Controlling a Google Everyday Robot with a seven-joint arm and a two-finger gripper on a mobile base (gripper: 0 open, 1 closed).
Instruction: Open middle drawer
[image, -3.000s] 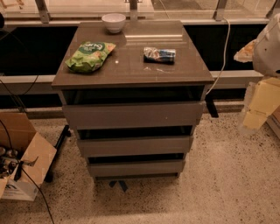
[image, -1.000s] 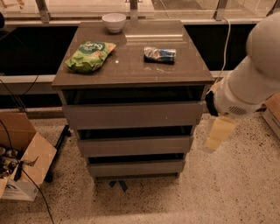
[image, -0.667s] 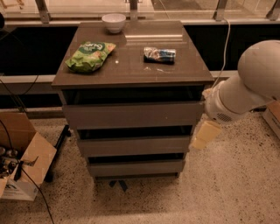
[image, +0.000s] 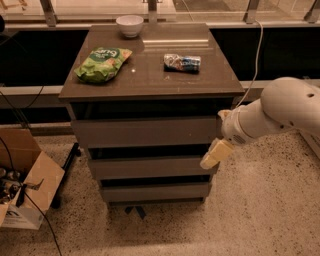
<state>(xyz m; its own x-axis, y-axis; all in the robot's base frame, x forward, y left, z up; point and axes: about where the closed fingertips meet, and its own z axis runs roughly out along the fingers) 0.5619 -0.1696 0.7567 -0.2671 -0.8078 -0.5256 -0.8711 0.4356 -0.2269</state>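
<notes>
A grey-brown cabinet stands in the middle of the view with three handleless drawer fronts. The middle drawer (image: 150, 167) is shut, between the tallest top front (image: 145, 132) and the shortest bottom front (image: 152, 191). My white arm comes in from the right. My gripper (image: 214, 154) with cream fingers hangs at the right end of the middle drawer front, just at the dark gap above it.
On the cabinet top (image: 150, 80) lie a green chip bag (image: 102, 63), a blue-and-silver can on its side and a white bowl (image: 130, 25). An open cardboard box (image: 25, 185) with cables sits on the floor at left. Speckled floor spreads to the right.
My arm has swung in from the far right and down. The gripper has moved left to the right end of the middle drawer front. The drawers have not moved.
</notes>
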